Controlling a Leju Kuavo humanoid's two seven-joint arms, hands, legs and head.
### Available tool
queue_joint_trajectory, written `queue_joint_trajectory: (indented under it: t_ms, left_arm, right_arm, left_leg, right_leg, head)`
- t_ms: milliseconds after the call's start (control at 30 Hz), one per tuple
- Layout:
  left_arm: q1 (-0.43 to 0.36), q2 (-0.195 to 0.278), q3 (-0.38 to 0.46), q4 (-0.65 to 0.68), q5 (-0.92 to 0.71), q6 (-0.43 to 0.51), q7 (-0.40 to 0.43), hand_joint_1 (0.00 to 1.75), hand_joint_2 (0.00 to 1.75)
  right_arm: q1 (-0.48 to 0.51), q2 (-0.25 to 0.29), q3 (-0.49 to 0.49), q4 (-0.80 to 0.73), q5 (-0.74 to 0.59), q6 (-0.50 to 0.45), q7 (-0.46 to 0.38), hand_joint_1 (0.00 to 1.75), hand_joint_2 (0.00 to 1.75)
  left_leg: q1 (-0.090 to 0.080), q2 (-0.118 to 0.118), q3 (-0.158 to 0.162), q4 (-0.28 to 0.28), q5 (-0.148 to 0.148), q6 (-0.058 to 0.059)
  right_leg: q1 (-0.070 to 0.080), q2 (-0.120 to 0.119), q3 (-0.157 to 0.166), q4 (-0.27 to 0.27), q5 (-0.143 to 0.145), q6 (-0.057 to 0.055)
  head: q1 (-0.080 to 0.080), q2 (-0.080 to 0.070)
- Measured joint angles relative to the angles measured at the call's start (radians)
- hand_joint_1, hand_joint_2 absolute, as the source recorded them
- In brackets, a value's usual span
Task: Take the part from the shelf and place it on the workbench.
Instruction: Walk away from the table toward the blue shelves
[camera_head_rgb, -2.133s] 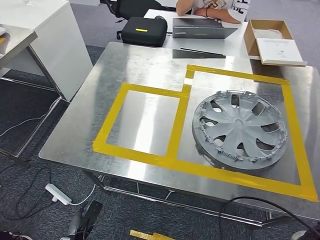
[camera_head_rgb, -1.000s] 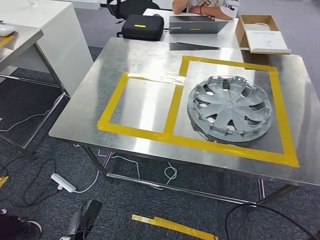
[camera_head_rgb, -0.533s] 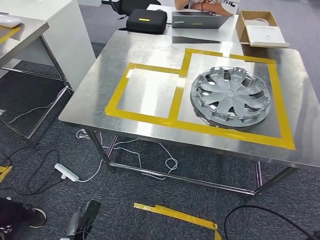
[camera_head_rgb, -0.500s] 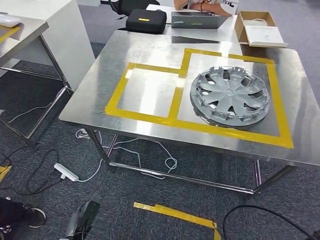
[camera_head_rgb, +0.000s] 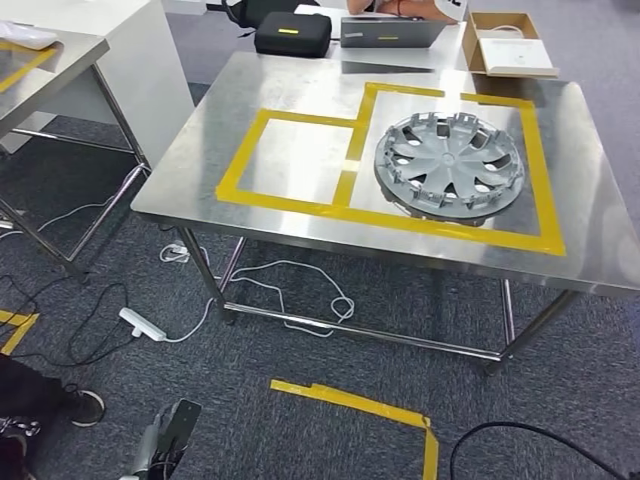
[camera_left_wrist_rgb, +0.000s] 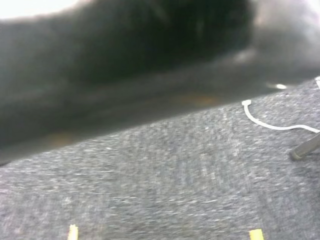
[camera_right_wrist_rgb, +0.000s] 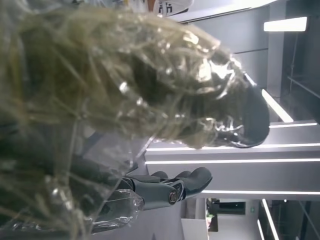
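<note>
The part, a grey wheel cover (camera_head_rgb: 449, 166), lies flat on the steel workbench (camera_head_rgb: 202, 150) inside the larger yellow-taped rectangle, on the right side. The smaller taped square (camera_head_rgb: 302, 160) beside it holds nothing. My left hand (camera_head_rgb: 164, 445) hangs low over the carpet, well short of the bench, with nothing in it. In the right wrist view, my right hand (camera_right_wrist_rgb: 170, 187) shows straight fingers (camera_right_wrist_rgb: 196, 177) holding nothing, partly behind crumpled clear wrap.
A black case (camera_head_rgb: 293, 33), a laptop (camera_head_rgb: 389, 32) and a cardboard box (camera_head_rgb: 504, 45) sit beyond the bench, where a person's arms (camera_head_rgb: 392, 6) rest. Another table (camera_head_rgb: 45, 70) stands left. A power strip (camera_head_rgb: 142, 324), cables and yellow floor tape (camera_head_rgb: 355, 405) lie below; a shoe (camera_head_rgb: 83, 407) is near.
The whole picture has shifted: the camera has drawn back from the bench, so more floor shows. The wheel cover stays in its taped rectangle. My left hand still hangs low.
</note>
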Motion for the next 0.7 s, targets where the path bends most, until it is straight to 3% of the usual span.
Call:
queue_joint_trajectory:
  t_ms: [100,133,167,200,233,267,333,400,467,500,533,600,633,667,700]
  left_arm:
    - [0.004,0.001,0.000,0.000,0.002,0.002,-0.001,0.00,0.00]
    - [0.004,0.001,0.000,0.000,0.002,0.002,-0.001,0.00,0.00]
    - [0.004,0.002,0.001,0.000,0.003,0.002,-0.002,0.00,0.00]
    - [0.004,0.002,0.001,0.000,0.004,0.002,-0.002,0.00,0.00]
    - [0.004,0.002,0.002,0.000,0.004,0.002,-0.002,0.00,0.00]
    - [0.004,0.002,0.003,0.000,0.005,0.002,-0.003,0.00,0.00]
    - [0.003,0.003,0.005,0.000,0.005,0.002,-0.003,0.00,0.00]
    - [0.003,0.003,0.007,0.000,0.006,0.003,-0.005,0.00,0.00]
    - [0.004,0.001,0.010,0.000,0.007,0.004,-0.007,0.00,0.00]
    - [0.004,0.000,0.012,0.000,0.008,0.005,-0.007,0.00,0.00]
    - [0.004,0.000,0.015,0.000,0.008,0.005,-0.008,0.00,0.00]
    - [0.004,0.001,0.018,0.000,0.008,0.006,-0.009,0.00,0.00]
    - [0.004,0.001,0.019,0.000,0.008,0.007,-0.009,0.00,0.00]
    - [0.005,0.001,0.020,0.000,0.008,0.007,-0.009,0.00,0.00]
    - [0.006,0.001,0.021,0.000,0.008,0.007,-0.009,0.00,0.00]
  right_arm:
    - [0.005,0.012,-0.015,0.018,0.012,0.007,0.006,0.00,0.00]
    - [0.006,0.017,-0.022,0.028,0.017,0.012,0.007,0.00,0.00]
    - [0.006,0.023,-0.028,0.040,0.022,0.019,0.009,0.00,0.00]
    - [0.007,0.028,-0.035,0.052,0.025,0.024,0.011,0.00,0.00]
    - [0.008,0.033,-0.041,0.063,0.026,0.029,0.012,0.00,0.00]
    - [0.008,0.038,-0.047,0.072,0.027,0.032,0.012,0.00,0.00]
    - [0.008,0.047,-0.060,0.091,0.027,0.039,0.013,0.00,0.00]
    - [0.007,0.058,-0.074,0.113,0.034,0.053,0.019,0.00,0.00]
    - [0.007,0.067,-0.087,0.142,0.044,0.071,0.027,0.00,0.00]
    - [0.007,0.071,-0.093,0.159,0.049,0.077,0.030,0.00,0.00]
    - [0.007,0.075,-0.099,0.176,0.053,0.080,0.032,0.00,0.00]
    - [0.006,0.082,-0.112,0.216,0.058,0.082,0.033,0.00,0.00]
    - [0.006,0.084,-0.119,0.236,0.058,0.083,0.033,0.00,0.00]
    - [0.005,0.086,-0.126,0.256,0.060,0.085,0.034,0.00,0.00]
    - [0.003,0.088,-0.134,0.277,0.064,0.088,0.037,0.00,0.00]
  left_leg:
    - [0.005,-0.001,-0.034,0.165,-0.160,-0.014]
    - [0.006,-0.001,-0.039,0.224,-0.185,-0.016]
    - [0.008,-0.001,-0.033,0.260,-0.181,-0.017]
    - [0.008,-0.002,-0.014,0.264,-0.158,-0.016]
    - [0.008,-0.002,0.021,0.233,-0.128,-0.013]
    - [0.008,-0.003,0.070,0.172,-0.108,-0.009]
    - [0.005,-0.006,0.166,0.030,-0.112,0.004]
    - [0.000,-0.007,0.197,-0.036,-0.128,0.016]
    - [0.000,-0.004,0.185,-0.042,-0.112,0.031]
    - [0.001,-0.002,0.175,-0.045,-0.100,0.039]
    - [0.003,0.001,0.163,-0.048,-0.088,0.046]
    - [0.002,0.003,0.132,-0.047,-0.063,0.054]
    - [0.001,0.003,0.114,-0.045,-0.050,0.054]
    - [0.000,0.003,0.095,-0.044,-0.036,0.053]
    - [-0.001,0.003,0.077,-0.042,-0.023,0.052]
  right_leg:
    - [0.000,-0.002,-0.040,0.003,0.037,-0.013]
    - [0.001,-0.002,-0.056,0.006,0.049,-0.013]
    - [0.002,-0.001,-0.073,0.011,0.061,-0.012]
    - [0.003,-0.001,-0.091,0.019,0.072,-0.010]
    - [0.003,-0.001,-0.112,0.027,0.080,-0.008]
    - [0.003,0.000,-0.129,0.036,0.087,-0.005]
    - [0.006,-0.001,-0.154,0.052,0.099,0.004]
    - [0.006,-0.002,-0.167,0.056,0.115,0.016]
    - [0.003,-0.001,-0.176,0.058,0.119,0.030]
    - [0.002,0.000,-0.186,0.072,0.097,0.036]
    - [0.001,0.001,-0.200,0.105,0.056,0.041]
    - [-0.002,0.002,-0.235,0.224,-0.046,0.050]
    - [-0.004,0.002,-0.246,0.287,-0.076,0.053]
    - [-0.004,0.002,-0.246,0.330,-0.080,0.055]
    - [-0.005,0.002,-0.231,0.340,-0.060,0.056]
  head:
    - [-0.005,0.000]
    - [-0.005,0.000]
    - [-0.005,0.000]
    - [-0.005,0.000]
    - [-0.005,0.000]
    - [-0.006,0.000]
    - [-0.005,0.000]
    - [-0.004,0.000]
    - [-0.004,0.000]
    - [-0.002,0.000]
    - [0.000,0.000]
    - [0.003,0.000]
    - [0.003,0.000]
    - [0.003,0.000]
    - [0.003,0.000]
